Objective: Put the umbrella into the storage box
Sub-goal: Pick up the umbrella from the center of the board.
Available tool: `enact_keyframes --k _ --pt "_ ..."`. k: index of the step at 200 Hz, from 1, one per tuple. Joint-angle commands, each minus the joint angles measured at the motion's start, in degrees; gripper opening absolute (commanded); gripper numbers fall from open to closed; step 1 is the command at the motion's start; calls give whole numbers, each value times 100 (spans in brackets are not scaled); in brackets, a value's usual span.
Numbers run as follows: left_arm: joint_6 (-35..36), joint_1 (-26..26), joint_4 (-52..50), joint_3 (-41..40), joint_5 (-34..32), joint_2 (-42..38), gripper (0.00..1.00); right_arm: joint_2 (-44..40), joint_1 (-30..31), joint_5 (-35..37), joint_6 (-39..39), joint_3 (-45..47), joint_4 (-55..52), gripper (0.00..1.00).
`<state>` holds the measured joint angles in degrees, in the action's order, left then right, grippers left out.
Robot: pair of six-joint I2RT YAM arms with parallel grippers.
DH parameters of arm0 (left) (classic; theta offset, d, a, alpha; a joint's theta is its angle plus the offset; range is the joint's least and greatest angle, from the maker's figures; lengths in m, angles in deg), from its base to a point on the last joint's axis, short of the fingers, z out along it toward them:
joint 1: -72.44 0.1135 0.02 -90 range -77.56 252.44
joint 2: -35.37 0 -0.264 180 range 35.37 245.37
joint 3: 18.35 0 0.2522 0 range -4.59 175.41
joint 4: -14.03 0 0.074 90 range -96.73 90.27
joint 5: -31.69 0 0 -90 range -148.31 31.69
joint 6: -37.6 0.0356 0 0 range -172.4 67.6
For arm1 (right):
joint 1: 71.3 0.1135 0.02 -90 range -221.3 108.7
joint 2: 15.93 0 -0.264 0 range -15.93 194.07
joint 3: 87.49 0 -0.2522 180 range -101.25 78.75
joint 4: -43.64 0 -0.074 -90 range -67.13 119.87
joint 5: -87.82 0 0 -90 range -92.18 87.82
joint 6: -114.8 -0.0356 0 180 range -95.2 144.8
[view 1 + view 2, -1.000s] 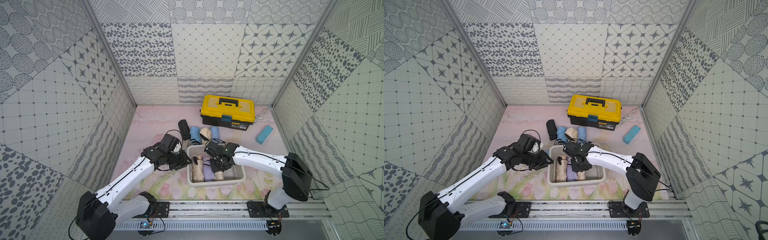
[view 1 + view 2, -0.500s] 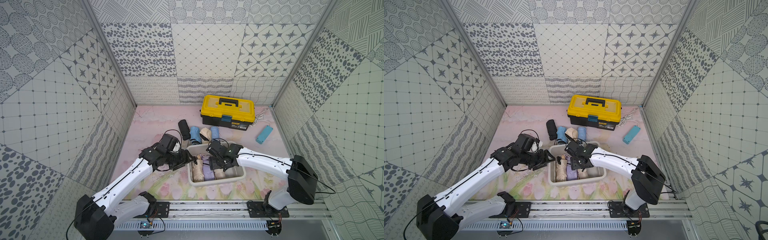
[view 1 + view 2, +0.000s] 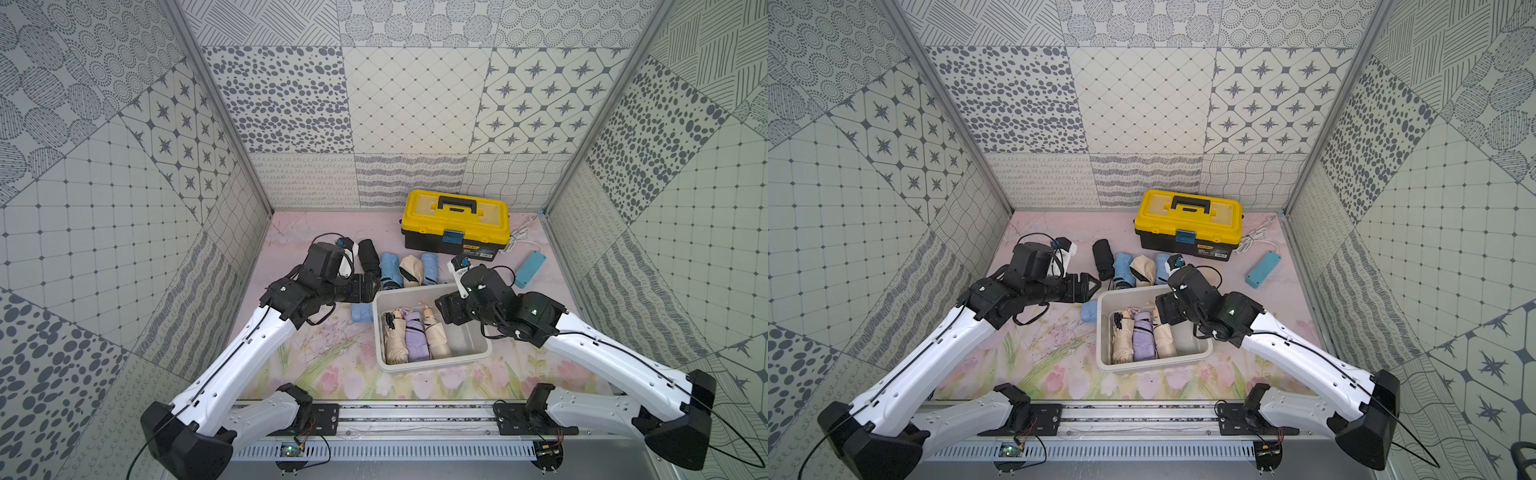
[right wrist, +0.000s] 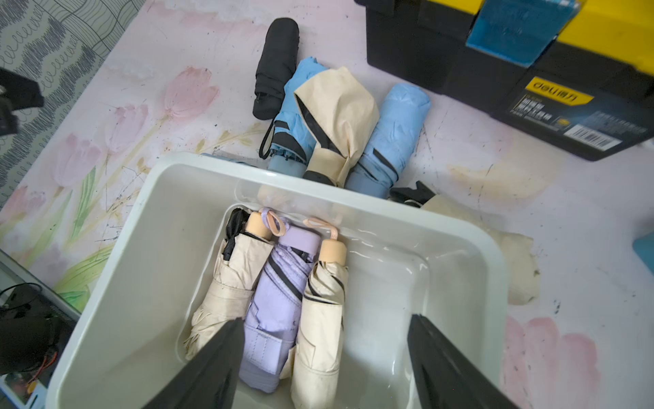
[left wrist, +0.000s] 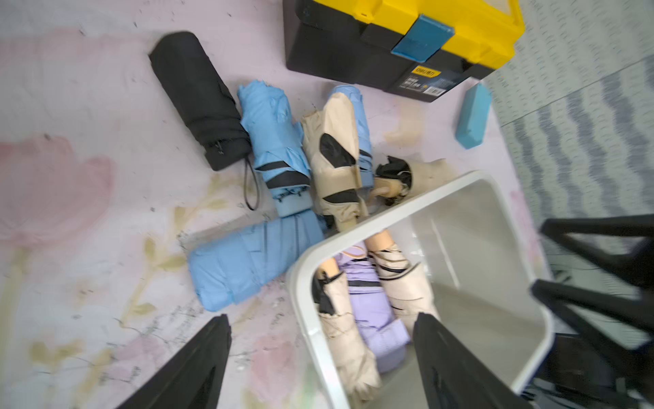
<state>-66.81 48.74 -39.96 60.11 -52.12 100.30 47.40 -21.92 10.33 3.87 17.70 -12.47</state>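
Note:
The white storage box [image 3: 432, 362] stands on the flowered mat and holds three folded umbrellas side by side: a beige umbrella [image 3: 395, 345], a lavender one [image 3: 417, 340] and another beige one [image 3: 437, 340]. My left gripper [image 3: 371, 287] hovers open just beyond the box's left far corner, empty; in its wrist view the left gripper [image 5: 321, 318] straddles the box rim [image 5: 311, 329]. My right gripper [image 3: 445, 309] hangs open over the box's right half, and in its wrist view the right gripper [image 4: 326, 320] is above the beige umbrella [image 4: 320, 318], holding nothing.
Behind the box lie a black umbrella [image 3: 369, 257], blue ones [image 3: 388, 268] and a beige one [image 3: 411, 270]; another blue umbrella [image 3: 360, 312] lies at the box's left. A yellow-lidded toolbox [image 3: 455, 220] stands at the back, with a teal power strip [image 3: 530, 269] to its right.
Both grippers have opened and drawn up and away from the umbrellas in the box. The left has pulled back to the left, the right toward the right.

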Motion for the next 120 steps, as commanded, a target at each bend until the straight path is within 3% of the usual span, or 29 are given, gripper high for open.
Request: enact_keyframes --k 1,23,50,91,120 --pt "4313 520 -880 157 -28 590 89 -222 -77 -23 959 118 342 79" --pt "5326 741 -1207 125 180 834 91 -405 -130 73 1190 306 533 80" --pt "6281 1002 -735 -459 154 928 95 -550 -196 44 1160 578 887 82" --pt "7083 1196 360 -1167 604 1392 98 -473 -259 -60 1008 685 1172 83" --pt "7196 1163 470 -940 599 2064 99 -439 -302 -38 916 733 1292 83"
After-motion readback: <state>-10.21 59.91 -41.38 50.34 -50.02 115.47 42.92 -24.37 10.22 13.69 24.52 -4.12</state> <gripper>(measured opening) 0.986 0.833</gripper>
